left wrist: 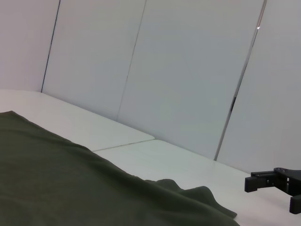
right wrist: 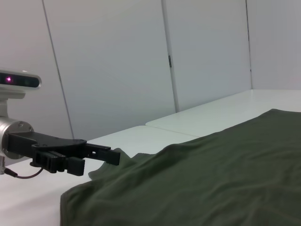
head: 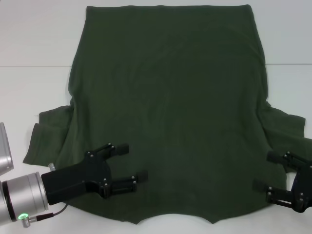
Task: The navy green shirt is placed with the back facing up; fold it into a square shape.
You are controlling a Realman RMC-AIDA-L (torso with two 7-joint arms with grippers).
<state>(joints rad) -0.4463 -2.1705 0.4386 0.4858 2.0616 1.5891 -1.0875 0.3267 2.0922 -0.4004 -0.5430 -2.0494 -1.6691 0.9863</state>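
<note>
Head view: navy green shirt (head: pixel 165 112) lies spread flat on white table (head: pixel 34 44), filling most of the surface. Collar notch at 6 o'clock, nearest the robot; hem at 12 o'clock. Sleeves stick out at approx 8 and 4 o'clock; left sleeve looks a bit rumpled, edge partly doubled over.

Progress: no fold visible yet. Body of shirt is a single flat layer, both sleeves still out. Judged as very start of task. All folds left to do: sleeves/sides in, then length halved to reach a square.

Left gripper (head: pixel 130 165) at approx 7 o'clock, over the shoulder area of the shirt, jaws spread apart, nothing betw. them. Fingers point toward 3 o'clock. Contact w/ fabric can't be confirmed from head view; right wrist view shows it low, just above the cloth.

Right gripper (head: pixel 265 170) at approx 4-5 o'clock, at the shirt's right shoulder edge, near the sleeve. Jaws also apart, empty. Fingers point toward 9 o'clock.

Surroundings: table seam runs across under the shirt. Pale panelled wall (left wrist: pixel 188 70) behind table, seen in both wrist views. No other objects on the table.

Obstructions: none seen. Only likely nuisance is the rumpled left sleeve, which prob. needs care so the fold edge comes out straight.
</note>
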